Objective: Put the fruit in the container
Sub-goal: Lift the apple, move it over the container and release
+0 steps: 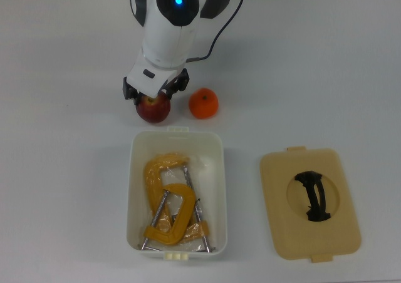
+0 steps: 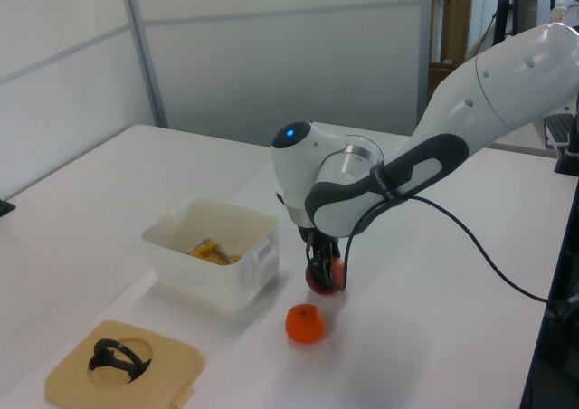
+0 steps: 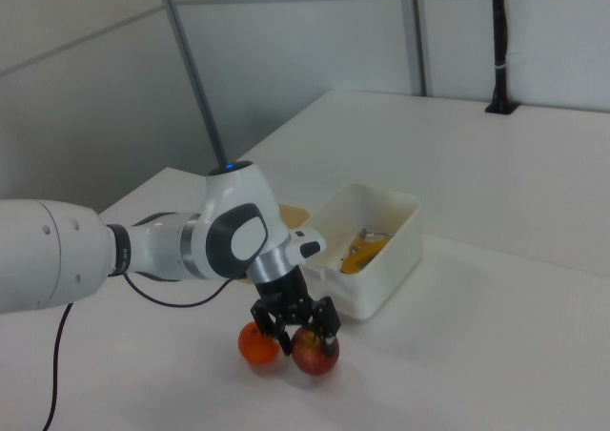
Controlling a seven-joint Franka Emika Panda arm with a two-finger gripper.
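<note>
Two round fruits sit side by side on the white counter (image 1: pixel 326 64), near the short end of the white rectangular plastic tub (image 1: pixel 218 189) but outside it. The dark red apple (image 1: pixel 153 109) is on the top view's left, and the smooth bright orange fruit (image 1: pixel 203 103) rests just beside it, apart from it. The white robot arm (image 1: pixel 172 26) reaches down over the apple, and its black claw (image 1: pixel 155 94) straddles the fruit, one finger on either side. In the right view the fingers (image 3: pixel 327 322) lie close against the apple's upper half, narrowed to about its width; I cannot tell whether they press it. The apple looks to be down on the counter. Inside the tub lie yellow metal C-clamps (image 1: pixel 168 201). A flat tan lid with a black handle (image 1: pixel 310 201) lies on the counter on the top view's right of the tub, well apart from the fruit.
</note>
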